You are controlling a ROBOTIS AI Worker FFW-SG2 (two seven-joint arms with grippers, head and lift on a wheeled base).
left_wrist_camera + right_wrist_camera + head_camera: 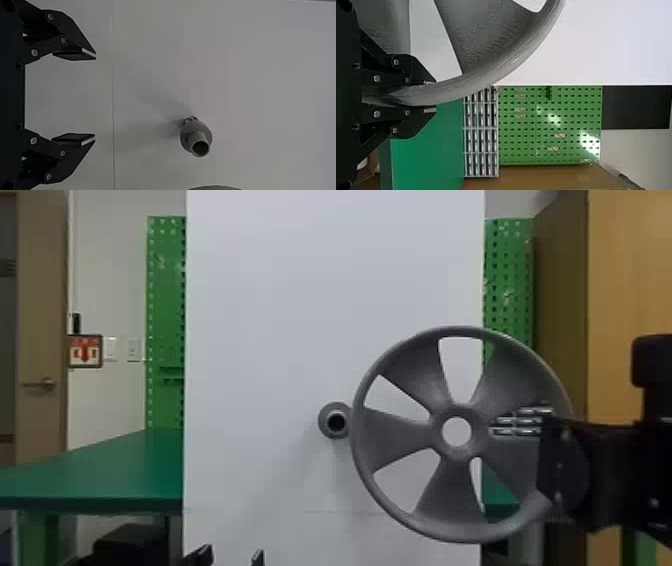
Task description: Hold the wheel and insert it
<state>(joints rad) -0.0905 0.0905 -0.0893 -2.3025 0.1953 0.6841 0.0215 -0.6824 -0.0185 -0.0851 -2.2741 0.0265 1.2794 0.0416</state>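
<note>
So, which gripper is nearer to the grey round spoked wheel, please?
Right. The right gripper holds the wheel by its rim; the left gripper, open, is apart from it, lower and farther left.

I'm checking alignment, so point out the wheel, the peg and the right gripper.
Wheel [400,437]: head view, on its leftmost spoke.
Peg [188,137]: left wrist view, on its wide collar.
Right gripper [430,96]: right wrist view, between its fingertips.

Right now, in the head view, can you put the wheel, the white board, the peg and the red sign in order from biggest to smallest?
1. White board
2. Wheel
3. Peg and red sign: they look too alike in size to rank.
</note>
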